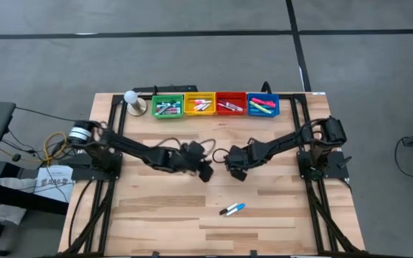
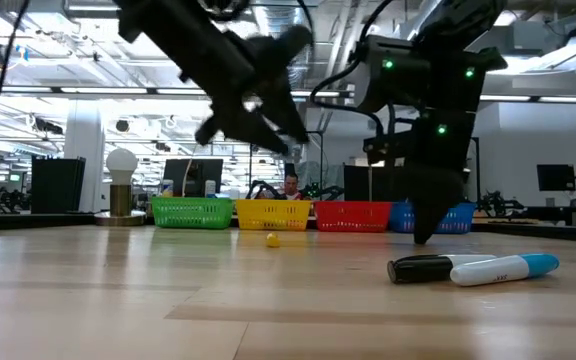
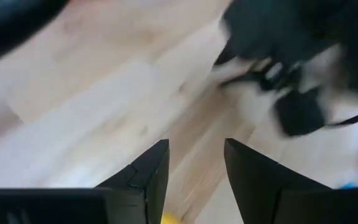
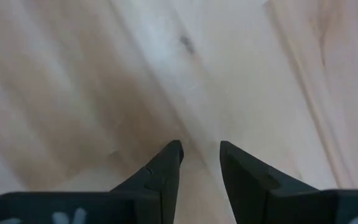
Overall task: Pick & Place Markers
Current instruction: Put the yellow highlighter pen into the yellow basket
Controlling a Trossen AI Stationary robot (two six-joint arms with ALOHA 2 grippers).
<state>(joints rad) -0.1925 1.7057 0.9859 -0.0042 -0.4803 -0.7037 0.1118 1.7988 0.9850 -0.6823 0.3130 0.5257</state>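
- While both arms meet mid-table, your left gripper (image 1: 205, 173) and right gripper (image 1: 233, 170) hang parted, holding nothing
- Two markers (image 1: 231, 209) lie together nearer the front edge
- More fill the bins (image 1: 214, 104)

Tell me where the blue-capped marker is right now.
In the high view the blue-capped marker lies on the table's near half, right of centre, touching a black marker, below the right hand.

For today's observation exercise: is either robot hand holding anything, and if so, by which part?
Nothing is held. The left hand and right hand both stand open over the table; the two markers lie untouched.
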